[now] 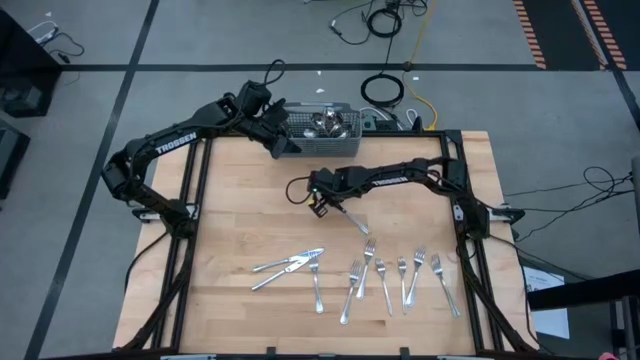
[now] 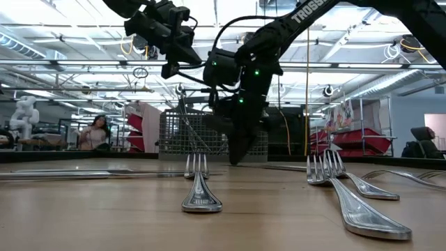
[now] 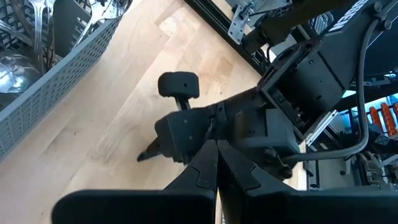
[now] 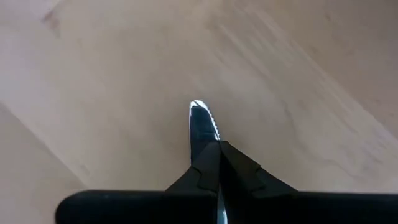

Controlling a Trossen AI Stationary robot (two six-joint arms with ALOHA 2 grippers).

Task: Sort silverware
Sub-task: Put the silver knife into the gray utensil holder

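Right gripper (image 1: 322, 203) carries a knife (image 4: 203, 127) over the table (image 1: 240, 200).
Its jaws clamp the knife; left gripper (image 3: 217, 163), jaws closed and empty, hangs by the basket (image 1: 322, 146).

My fingers (image 4: 219, 163) cover most of the knife (image 4: 203, 124), so only its serrated tip pokes out past them. In the basket (image 1: 322, 146) at the bench's far edge the silverware (image 1: 325, 124) is just a shiny jumble, though some spoon bowls stand out. The person (image 2: 95, 132) beyond the bench is blurry. From low down, the nearest fork (image 2: 362, 201) stops just short of the picture's edge.
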